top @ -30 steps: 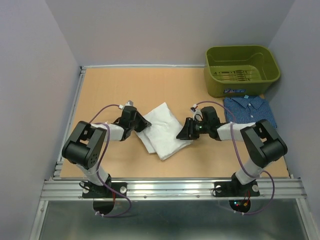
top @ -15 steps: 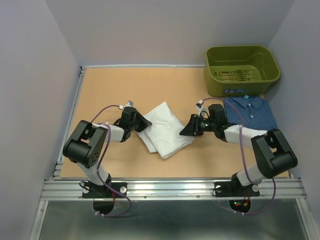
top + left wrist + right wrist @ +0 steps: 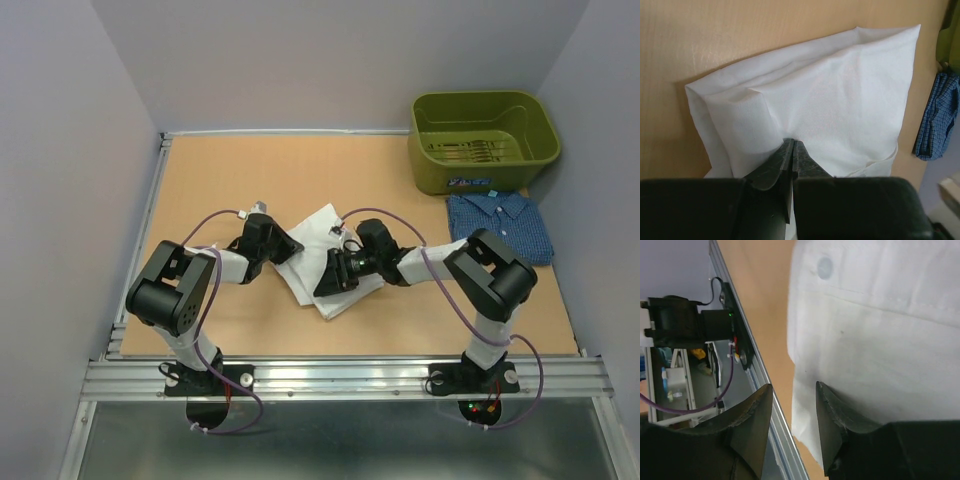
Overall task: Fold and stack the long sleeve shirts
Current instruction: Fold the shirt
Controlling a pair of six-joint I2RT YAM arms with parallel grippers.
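The white shirt lies folded in the middle of the table; it fills the left wrist view and the right wrist view. My left gripper sits at its left edge, its jaws closed on a pinch of the white cloth. My right gripper is open over the shirt's near right part, one finger above the cloth, the other beyond its edge. The dark blue shirt lies folded at the right, also visible in the left wrist view.
An olive-green bin stands at the back right, just behind the blue shirt. The metal rail runs along the table's near edge. Walls enclose the table on the left, back and right.
My right gripper has swung left, from beside the white shirt's right edge to over its near part. The left gripper and both shirts have not moved.
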